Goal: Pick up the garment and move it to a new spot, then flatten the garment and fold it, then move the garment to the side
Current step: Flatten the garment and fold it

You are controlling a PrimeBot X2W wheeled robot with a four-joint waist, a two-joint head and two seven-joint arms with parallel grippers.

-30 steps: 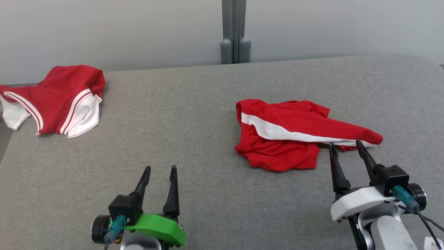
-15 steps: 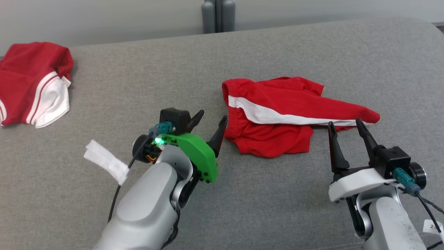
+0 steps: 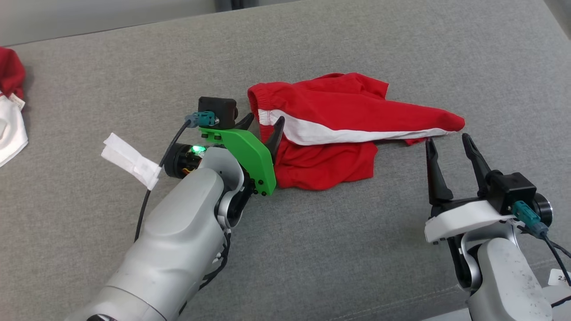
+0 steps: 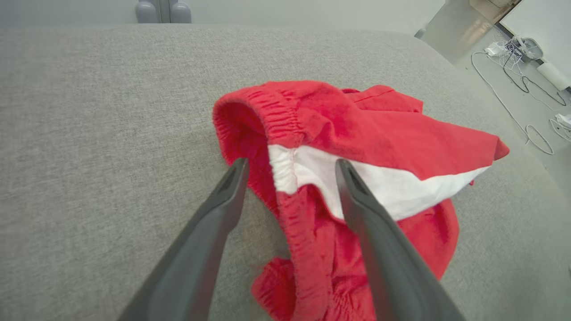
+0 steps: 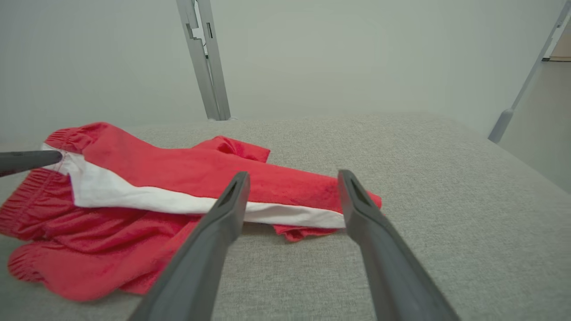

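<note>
Both claws were wide open, empty: left claw (image 3: pixel 265 119) astride the waistband (image 4: pixel 285 129) of the red shorts (image 3: pixel 330 116) on the grey counter (image 3: pixel 357 249), right claw (image 3: pixel 447 139) before the leg hem (image 3: pixel 450 122). Closing deep over the elastic seemed best.

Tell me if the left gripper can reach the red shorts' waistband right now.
Probably yes: the left gripper stands open with its fingers either side of the waistband, nothing blocking it.

Garment (image 3: pixel 330 116) between left tool (image 3: pixel 265 118) and right tool (image 3: pixel 447 139)
</note>
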